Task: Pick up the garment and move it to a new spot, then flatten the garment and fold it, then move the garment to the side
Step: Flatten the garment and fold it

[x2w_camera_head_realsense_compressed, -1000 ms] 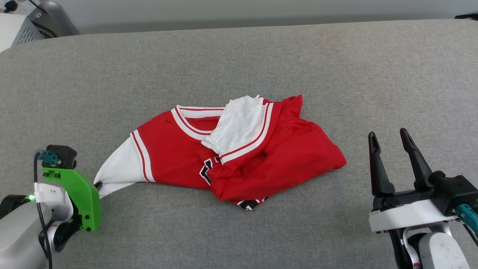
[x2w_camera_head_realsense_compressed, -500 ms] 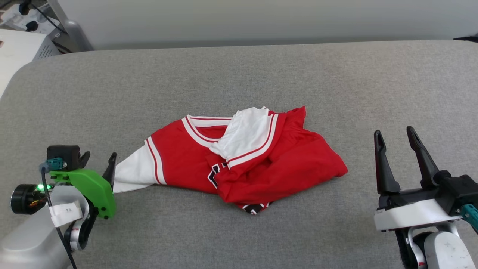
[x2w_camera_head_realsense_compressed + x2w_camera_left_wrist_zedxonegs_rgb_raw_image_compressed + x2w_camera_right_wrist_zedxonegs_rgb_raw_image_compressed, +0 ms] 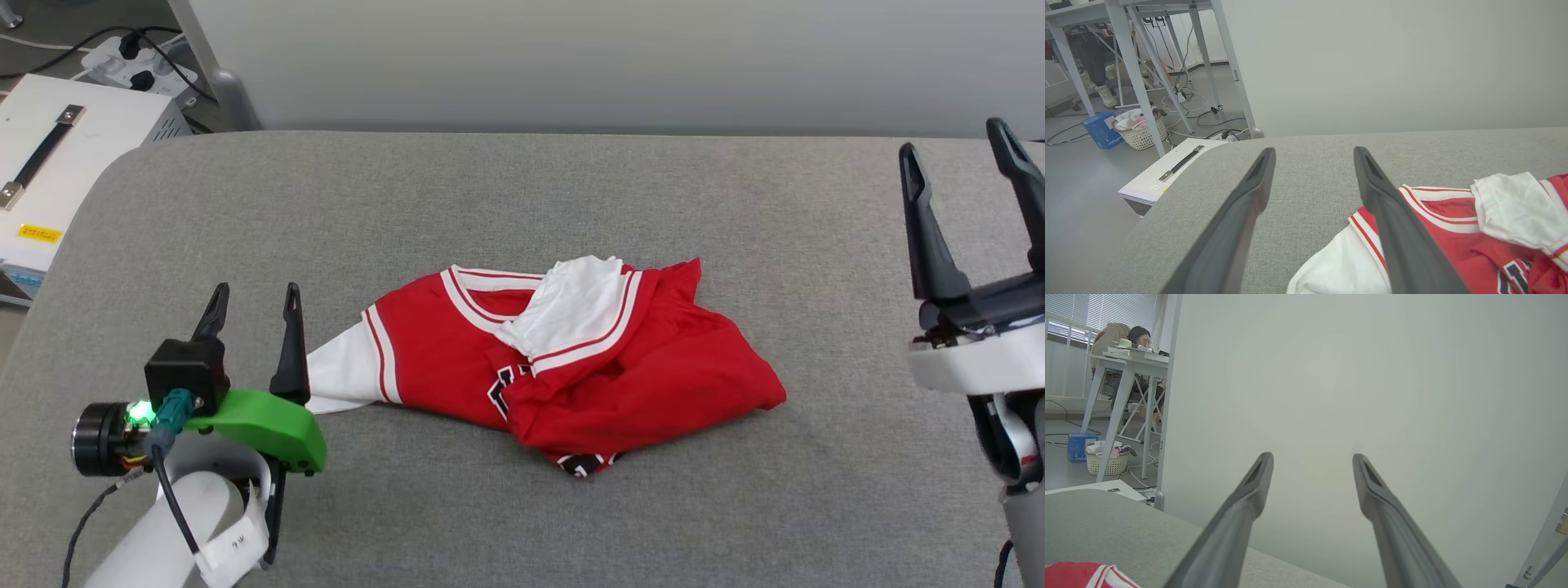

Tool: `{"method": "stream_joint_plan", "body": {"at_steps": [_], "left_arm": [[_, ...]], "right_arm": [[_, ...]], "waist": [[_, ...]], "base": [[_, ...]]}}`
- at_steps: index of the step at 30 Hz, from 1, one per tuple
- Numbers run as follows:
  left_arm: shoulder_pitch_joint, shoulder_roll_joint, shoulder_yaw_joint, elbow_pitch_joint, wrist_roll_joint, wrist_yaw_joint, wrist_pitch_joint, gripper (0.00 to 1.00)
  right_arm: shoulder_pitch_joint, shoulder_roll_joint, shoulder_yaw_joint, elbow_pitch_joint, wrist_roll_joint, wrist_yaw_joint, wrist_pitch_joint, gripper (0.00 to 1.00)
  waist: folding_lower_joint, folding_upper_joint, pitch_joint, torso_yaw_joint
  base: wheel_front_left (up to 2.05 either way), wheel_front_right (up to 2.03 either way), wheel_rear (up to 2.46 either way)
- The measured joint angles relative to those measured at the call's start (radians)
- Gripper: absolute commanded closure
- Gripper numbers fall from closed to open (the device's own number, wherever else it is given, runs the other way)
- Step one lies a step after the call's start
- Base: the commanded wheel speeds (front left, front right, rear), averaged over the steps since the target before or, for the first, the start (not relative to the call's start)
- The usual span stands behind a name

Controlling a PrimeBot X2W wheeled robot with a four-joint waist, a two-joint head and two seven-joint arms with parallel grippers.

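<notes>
The garment [image 3: 653,384] lies crumpled mid-way along the grey padded table [image 3: 490,204], 1 white sleeve flopped over its collar, so we judge flattening is not yet done. Our left gripper [image 3: 255,298] stands spread and empty just beside the other sleeve [image 3: 339,380]; our right gripper [image 3: 953,143] hangs open, well apart, probably to leave the cloth room

We see just bits of the black letters [image 3: 500,390] on the jersey [image 3: 424,359]; its own red fold [image 3: 653,384] covers the rest. Far right of the jersey, the right gripper [image 3: 951,139] runs off the head view's edge.
</notes>
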Motion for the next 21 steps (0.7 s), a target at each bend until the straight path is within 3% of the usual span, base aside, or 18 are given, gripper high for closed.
{"method": "stream_joint_plan", "body": {"at_steps": [6, 9, 17, 21], "left_arm": [[0.132, -0.093, 0.143, -0.096, 0.139, 0.006, 0.000, 0.00], [0.181, -0.140, 0.196, -0.127, 0.196, -0.006, 0.000, 0.00], [0.235, -0.255, 0.301, -0.163, 0.313, -0.089, 0.000, 0.00], [0.241, -0.301, 0.344, -0.162, 0.356, -0.131, 0.000, 0.00]], "right_arm": [[-0.118, -0.148, 0.144, 0.083, 0.086, 0.000, 0.000, 0.00], [-0.181, -0.218, 0.250, 0.126, 0.159, 0.000, 0.086, 0.00], [-0.346, -0.393, 0.551, 0.178, 0.474, 0.000, 0.516, 0.00], [-0.398, -0.434, 0.660, 0.202, 0.609, 0.000, 0.726, 0.00]], "waist": [[0.0000, 0.0001, -0.001, 0.010], [0.0000, 0.0001, 0.002, 0.016], [0.0000, 0.0000, 0.036, 0.033], [0.0000, 0.0000, 0.061, 0.043]], "base": [[0.00, 0.00, 0.00], [0.00, 0.00, 0.00], [0.00, 0.00, 0.00], [0.00, 0.00, 0.00]]}}
